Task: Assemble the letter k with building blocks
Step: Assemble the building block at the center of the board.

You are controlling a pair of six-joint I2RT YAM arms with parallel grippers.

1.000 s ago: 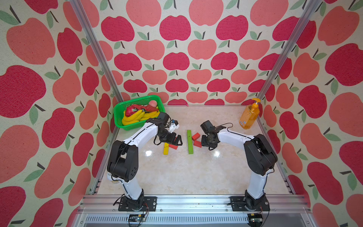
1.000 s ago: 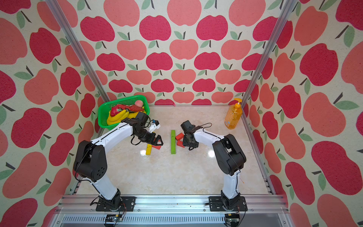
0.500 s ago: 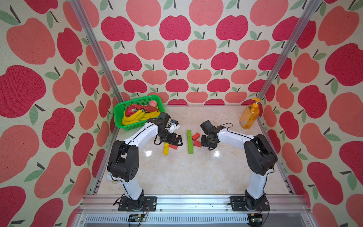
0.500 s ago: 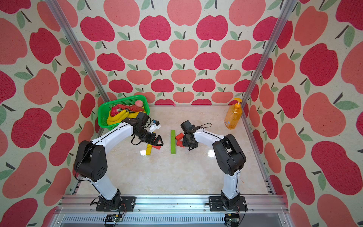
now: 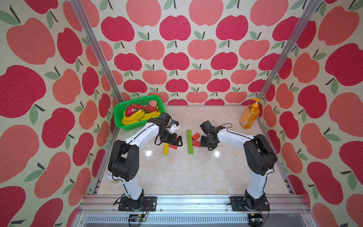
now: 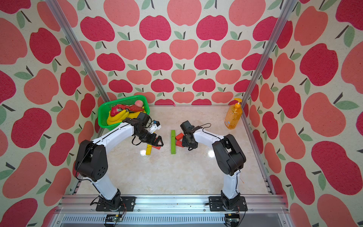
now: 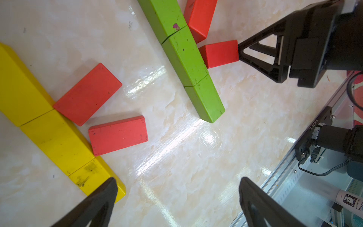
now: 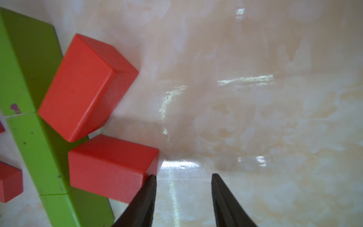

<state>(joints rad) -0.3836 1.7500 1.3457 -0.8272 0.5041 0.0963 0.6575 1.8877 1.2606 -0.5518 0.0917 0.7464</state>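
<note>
So the K (image 5: 190,141) lies flat mid-table (image 5: 176,173). It's a green bar (image 7: 184,55) of three bricks end to end, with two reds fanned off the side facing the right arm. The upper red (image 8: 82,86) leans a corner on the bar. The lower red (image 8: 110,167) butts up against it, looking more square than slanted to me.

Right claw (image 8: 183,176) is partly apart with nothing between, and one finger (image 8: 145,196) touches the lower red's outer end. Left claw (image 7: 177,182) is spread wide and empty, hanging near the yellow bar (image 7: 49,133). That bar has its own near red (image 7: 88,94) and far red (image 7: 117,135) meeting it at corners, as far as I can tell.

The bricks look light, stiff and matte, and the table is glossy, so I'd guess they skate at a nudge. Push on a short end or pinch across the long sides, and mind the bar's joints.

The green basket (image 5: 129,126) in the far corner by the left arm holds bananas (image 5: 135,117), something red (image 5: 133,109) and a pinkish fruit (image 5: 152,103). An orange pump bottle (image 5: 249,116) stands in the opposite far corner.
</note>
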